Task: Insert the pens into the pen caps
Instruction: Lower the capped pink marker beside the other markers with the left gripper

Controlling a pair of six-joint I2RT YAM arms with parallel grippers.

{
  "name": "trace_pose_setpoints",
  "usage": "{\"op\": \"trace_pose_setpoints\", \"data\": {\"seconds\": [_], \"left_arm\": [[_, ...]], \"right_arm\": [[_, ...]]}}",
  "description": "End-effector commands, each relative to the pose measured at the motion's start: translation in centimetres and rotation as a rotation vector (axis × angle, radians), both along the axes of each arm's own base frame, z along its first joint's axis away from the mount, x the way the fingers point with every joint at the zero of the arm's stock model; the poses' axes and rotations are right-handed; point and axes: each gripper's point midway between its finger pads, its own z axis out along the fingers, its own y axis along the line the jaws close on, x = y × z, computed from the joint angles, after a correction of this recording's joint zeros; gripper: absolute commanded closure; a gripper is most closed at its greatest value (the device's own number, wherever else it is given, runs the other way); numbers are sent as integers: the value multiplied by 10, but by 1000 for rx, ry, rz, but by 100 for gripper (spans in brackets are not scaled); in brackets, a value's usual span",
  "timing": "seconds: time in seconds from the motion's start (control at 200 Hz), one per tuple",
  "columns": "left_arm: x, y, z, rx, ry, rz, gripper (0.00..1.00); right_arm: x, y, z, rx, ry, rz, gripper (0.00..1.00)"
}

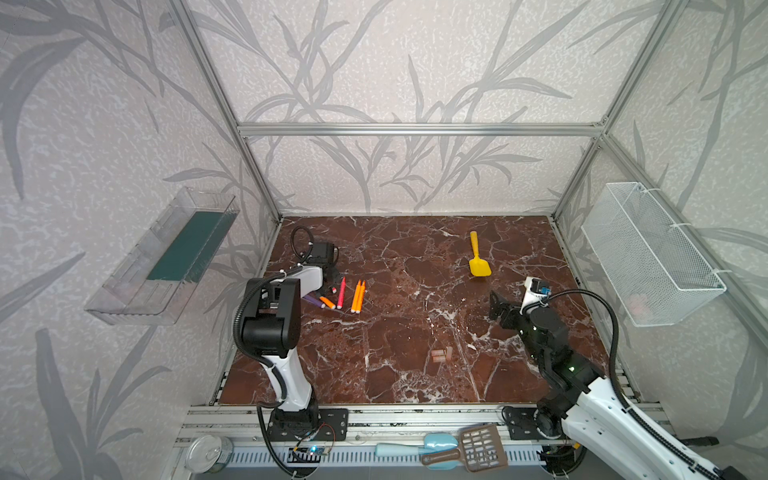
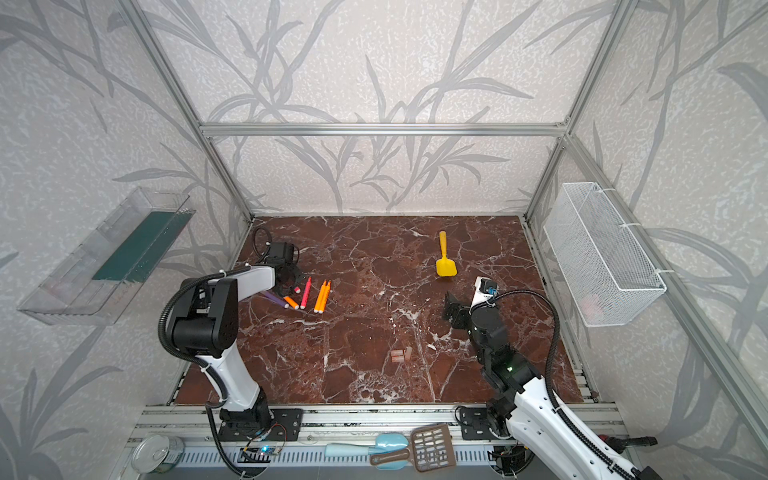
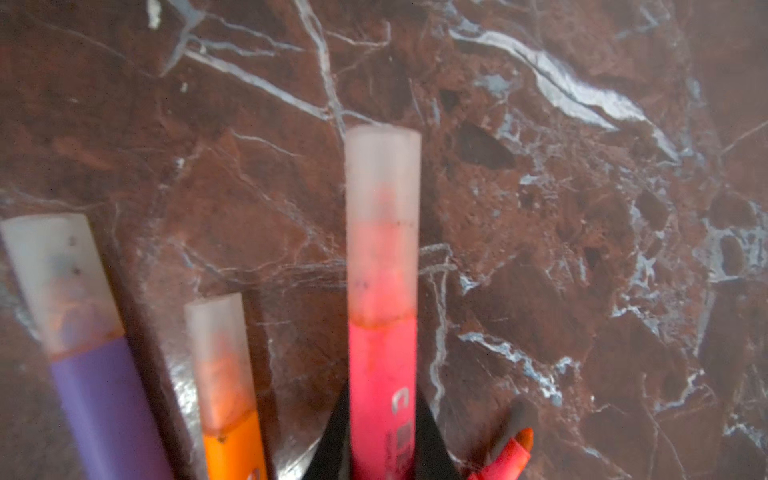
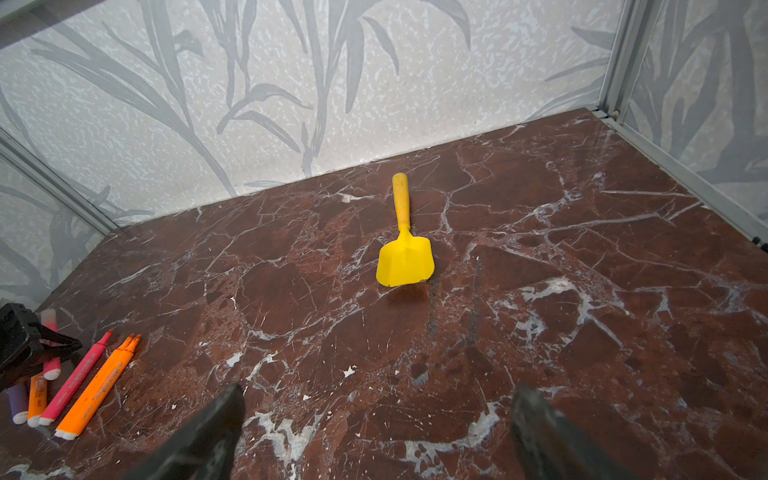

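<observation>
My left gripper (image 3: 382,405) is shut on a red-pink pen (image 3: 382,365), and a translucent pen cap (image 3: 382,224) covers its tip. Beside it lie a capped purple pen (image 3: 104,399) and a capped orange pen (image 3: 232,449). In both top views the left gripper (image 1: 332,283) (image 2: 296,283) sits low at the pens' far end. An uncapped red-pink pen (image 1: 341,293) and two uncapped orange pens (image 1: 358,296) lie to its right. Loose pen caps (image 1: 441,354) (image 2: 401,354) rest at centre front. My right gripper (image 4: 374,436) (image 1: 498,305) hangs open over bare table, holding nothing.
A yellow toy shovel (image 1: 478,262) (image 4: 403,249) lies at the back right. A white mesh basket (image 1: 652,253) hangs on the right wall and a clear tray (image 1: 162,257) on the left wall. Scoops and a tin (image 1: 208,453) lie on the front rail.
</observation>
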Motion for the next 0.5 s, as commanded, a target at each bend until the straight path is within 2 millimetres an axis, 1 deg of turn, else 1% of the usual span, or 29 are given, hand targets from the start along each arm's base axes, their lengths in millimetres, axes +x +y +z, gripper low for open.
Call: {"op": "trace_pose_setpoints", "data": {"seconds": [0.0, 0.14, 0.24, 0.495], "left_arm": [[-18, 6, -11, -22, 35, 75, 90], [-20, 6, -16, -18, 56, 72, 84], [-21, 6, -17, -19, 54, 68, 78], [-19, 6, -4, -8, 36, 51, 68]], "right_arm": [[2, 1, -3, 15, -1, 4, 3], [3, 0, -4, 20, 6, 4, 3], [2, -1, -5, 29, 2, 4, 3], [0, -2, -2, 42, -6, 7, 3]]}}
